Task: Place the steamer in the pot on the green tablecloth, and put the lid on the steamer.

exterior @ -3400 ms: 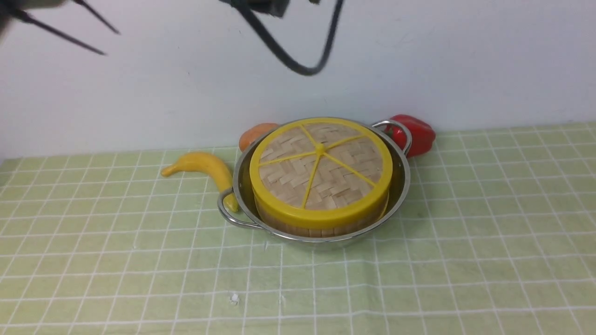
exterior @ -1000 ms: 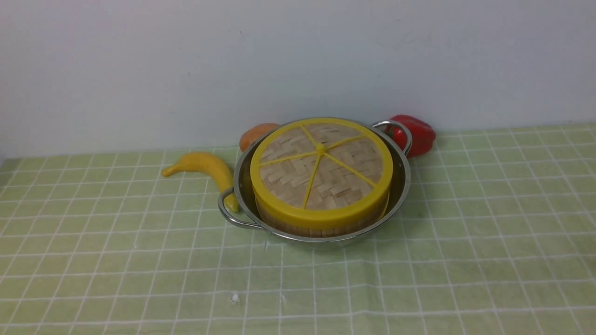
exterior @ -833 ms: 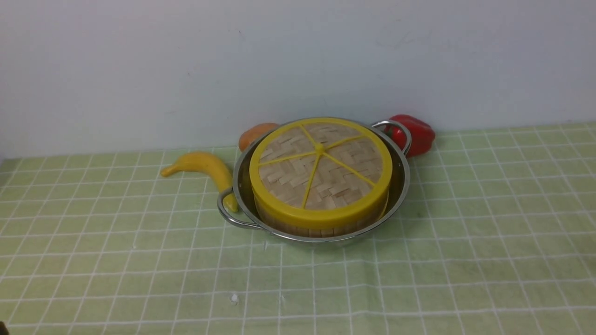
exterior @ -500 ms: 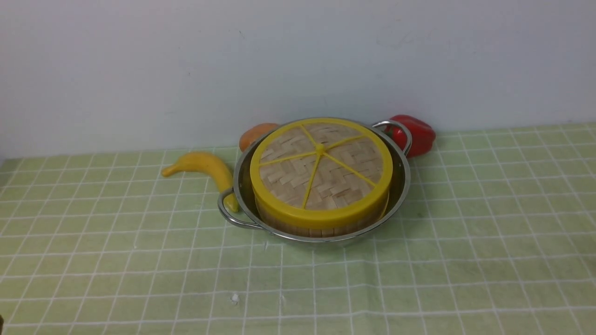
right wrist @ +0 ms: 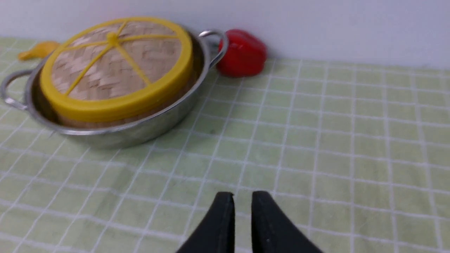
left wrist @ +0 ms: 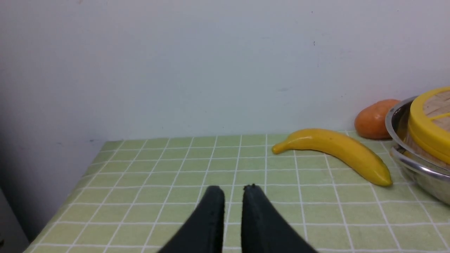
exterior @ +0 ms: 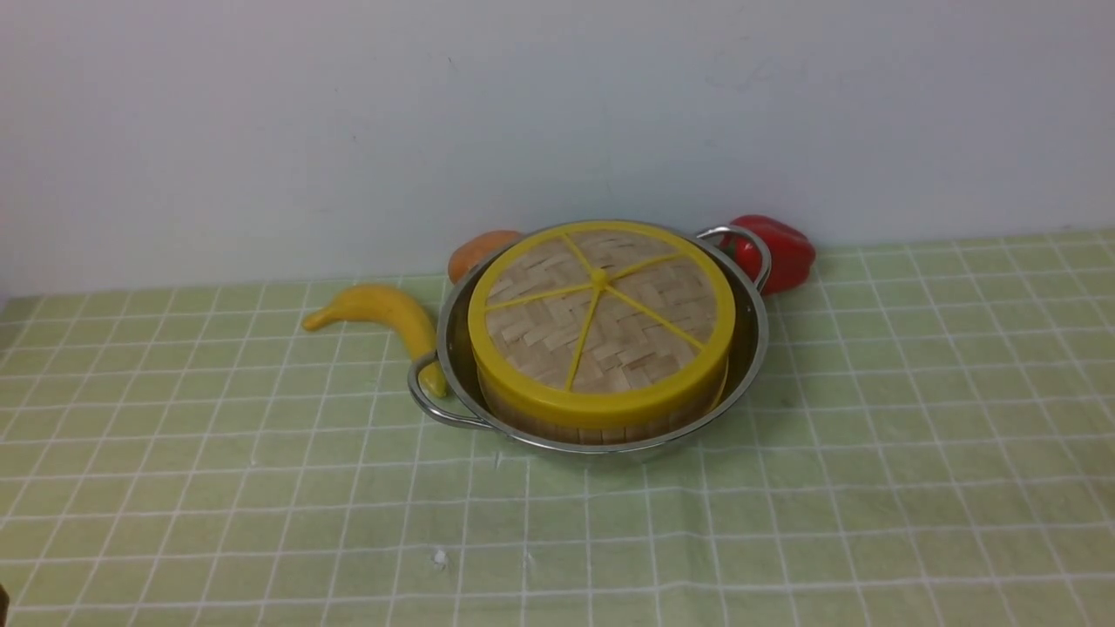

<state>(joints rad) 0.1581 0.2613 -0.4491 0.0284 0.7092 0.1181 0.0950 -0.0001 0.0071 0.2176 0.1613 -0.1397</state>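
The green tablecloth (exterior: 871, 453) carries the pot (exterior: 749, 366), with the steamer (exterior: 601, 427) inside it and the lid (exterior: 601, 318) sitting on top. The left gripper (left wrist: 233, 191) hangs empty, jaws slightly apart, the banana (left wrist: 337, 153) and pot ahead toward its right. The right gripper (right wrist: 242, 196), likewise slightly parted and empty, has the pot and red pepper (right wrist: 242, 52) ahead toward its left.

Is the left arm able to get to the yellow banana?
Probably yes. Only bare green checked tablecloth lies between the left gripper and the curved yellow banana; the shiny steel pot sits beyond it.
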